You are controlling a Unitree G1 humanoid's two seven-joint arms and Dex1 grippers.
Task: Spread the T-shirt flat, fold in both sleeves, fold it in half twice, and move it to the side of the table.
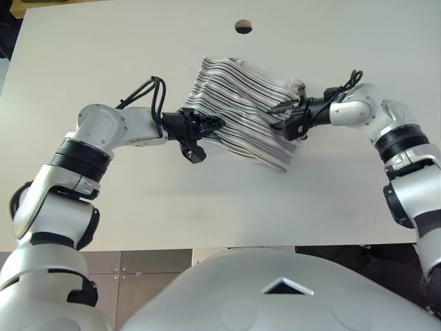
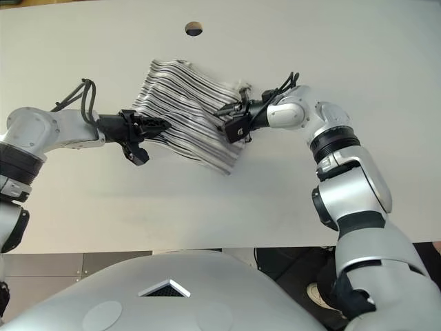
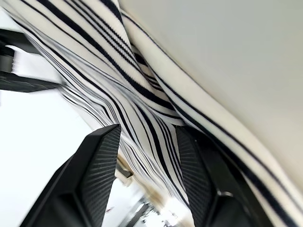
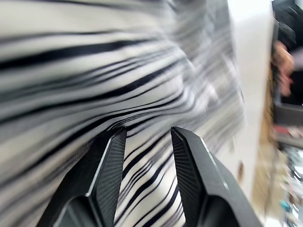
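Observation:
A black-and-white striped T-shirt [image 1: 234, 96] hangs bunched between my two grippers over the far middle of the white table [image 1: 207, 200], with its lower corner drooping toward the tabletop. My left gripper [image 1: 212, 125] is shut on the shirt's left edge; in the left wrist view, striped cloth [image 3: 142, 94] runs between the black fingers [image 3: 99, 165]. My right gripper [image 1: 277, 110] is shut on the shirt's right edge. In the right wrist view, the cloth [image 4: 94, 71] passes between its fingers [image 4: 189, 161].
A round cable hole [image 1: 243, 27] lies in the table just beyond the shirt. Bare tabletop stretches to the left, to the right and toward the front edge [image 1: 207, 246].

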